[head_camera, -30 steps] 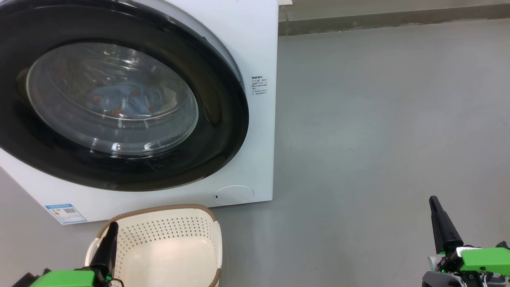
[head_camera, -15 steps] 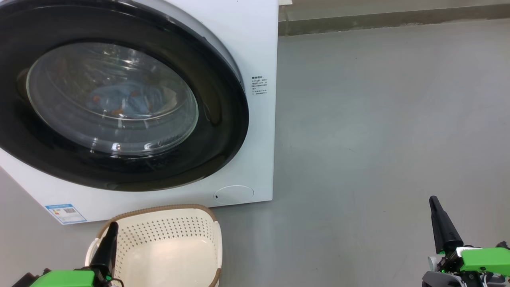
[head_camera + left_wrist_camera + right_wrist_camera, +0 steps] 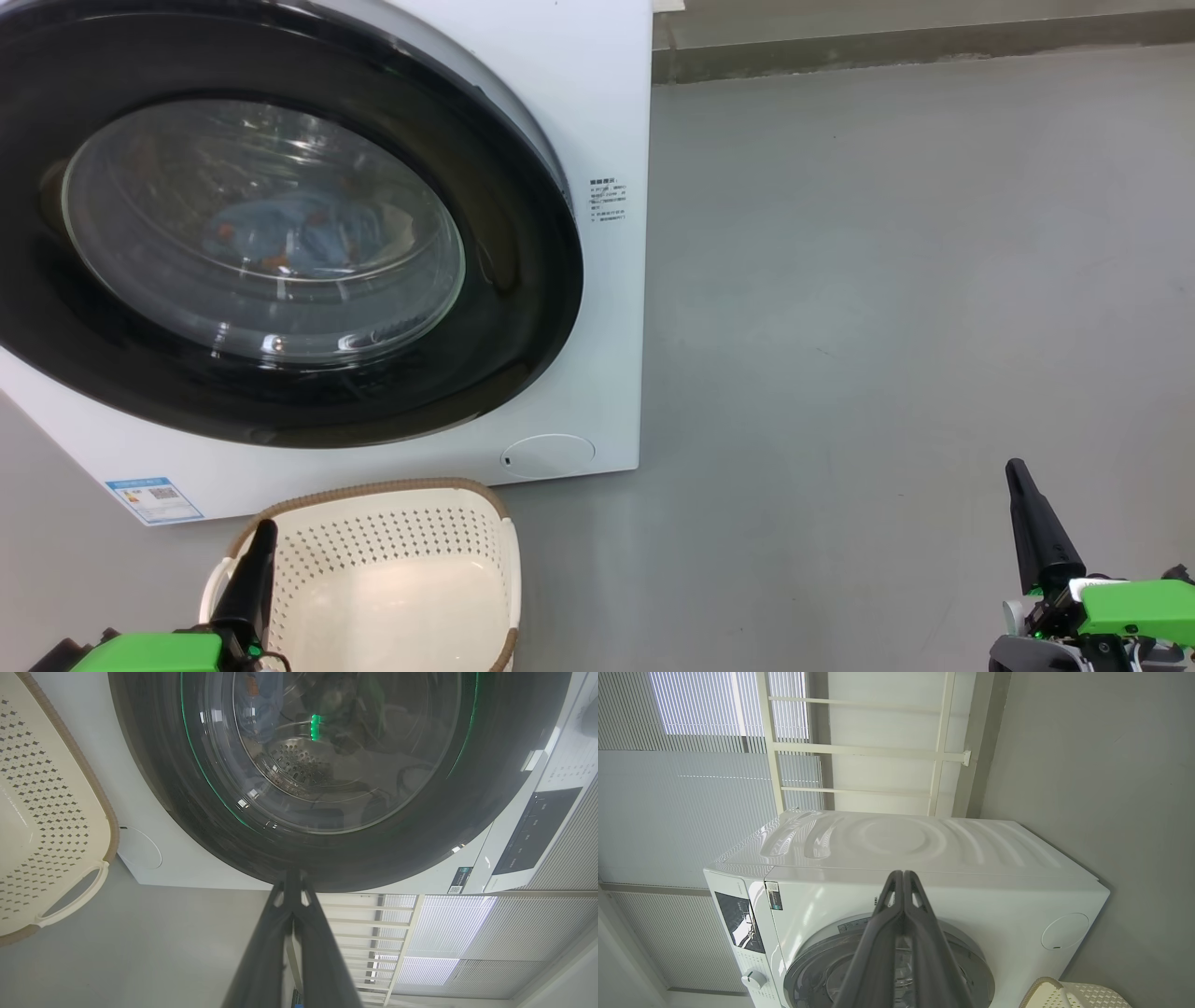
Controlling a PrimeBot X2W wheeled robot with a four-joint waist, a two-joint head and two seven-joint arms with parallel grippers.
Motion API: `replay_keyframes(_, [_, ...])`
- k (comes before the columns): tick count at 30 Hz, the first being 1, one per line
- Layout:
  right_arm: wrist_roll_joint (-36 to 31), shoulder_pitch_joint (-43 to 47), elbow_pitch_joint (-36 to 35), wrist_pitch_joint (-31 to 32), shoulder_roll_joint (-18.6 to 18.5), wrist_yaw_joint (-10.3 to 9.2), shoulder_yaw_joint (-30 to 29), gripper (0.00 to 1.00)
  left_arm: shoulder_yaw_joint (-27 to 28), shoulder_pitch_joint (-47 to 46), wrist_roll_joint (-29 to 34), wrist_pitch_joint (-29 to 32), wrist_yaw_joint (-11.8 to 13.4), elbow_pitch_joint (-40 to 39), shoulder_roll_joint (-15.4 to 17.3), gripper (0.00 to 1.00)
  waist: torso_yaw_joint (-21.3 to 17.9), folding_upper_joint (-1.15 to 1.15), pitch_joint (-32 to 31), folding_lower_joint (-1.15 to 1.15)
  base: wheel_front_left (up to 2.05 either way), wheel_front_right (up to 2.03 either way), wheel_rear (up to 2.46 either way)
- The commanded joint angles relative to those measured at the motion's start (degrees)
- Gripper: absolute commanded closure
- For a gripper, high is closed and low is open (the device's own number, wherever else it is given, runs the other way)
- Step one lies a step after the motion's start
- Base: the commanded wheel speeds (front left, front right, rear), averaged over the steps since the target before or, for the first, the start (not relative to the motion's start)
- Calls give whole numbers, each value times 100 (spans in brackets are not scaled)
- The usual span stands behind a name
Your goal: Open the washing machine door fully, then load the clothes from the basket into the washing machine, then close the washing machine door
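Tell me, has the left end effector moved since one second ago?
No. In the head view the left end effector stays at the same spot as before, with its tip just beside the brown rim of the basket.

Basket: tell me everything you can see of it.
The basket is a small rounded-rectangular tub of cream plastic: perforated walls, smooth bottom, brown woven-look rim, white loop handle on a side. It stands upright and empty on the grey floor, close before the washing machine's lower front. The shut left gripper overlaps its left rim in the head view; whether they touch cannot be told.
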Motion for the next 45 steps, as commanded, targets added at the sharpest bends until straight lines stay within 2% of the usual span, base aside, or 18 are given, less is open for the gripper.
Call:
replay_keyframes(1, [64,-242,-172,53,-16,7,107,100,199,-257,-31,43,24,-112,63,100,0,0,0,0,0,0,0])
replay_keyframes(45, [59,-242,-171,58,-12,7,101,100,212,-258,-20,53,25,-112,53,100,0,0,0,0,0,0,0])
